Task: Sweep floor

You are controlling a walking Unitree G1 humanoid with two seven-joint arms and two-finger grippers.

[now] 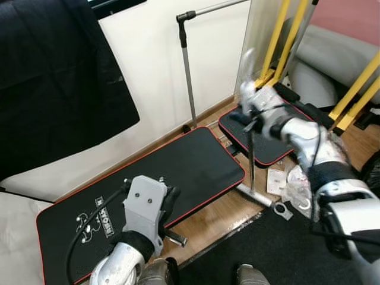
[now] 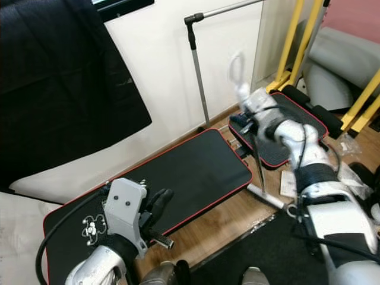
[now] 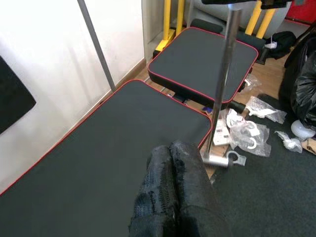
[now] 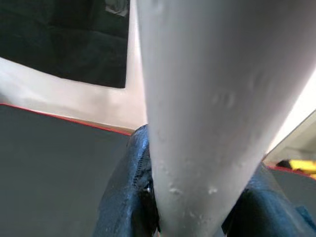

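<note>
A grey sweeper pole [image 1: 252, 160] stands nearly upright on the wooden floor, with a white looped grip [image 1: 248, 62] on top and a short grey crossbar [image 1: 256, 196] at its foot. My right gripper [image 1: 249, 120] is shut on the pole just below the grip; in the right wrist view the pole [image 4: 197, 123] sits between the black fingers [image 4: 126, 197]. My left gripper [image 3: 173, 182] is shut on nothing and hovers low over a black mat [image 1: 178, 166]. Crumpled plastic wrappers and paper [image 1: 290, 184] lie on the floor beside the pole's foot.
A second red-edged black mat [image 1: 270, 142] lies beyond the pole. A clothes-rail upright [image 1: 189, 71] stands by the white wall, a yellow frame [image 1: 279, 35] behind it. Dark carpet [image 1: 285, 243] covers the near floor, and a black bag [image 3: 301, 84] sits at the right.
</note>
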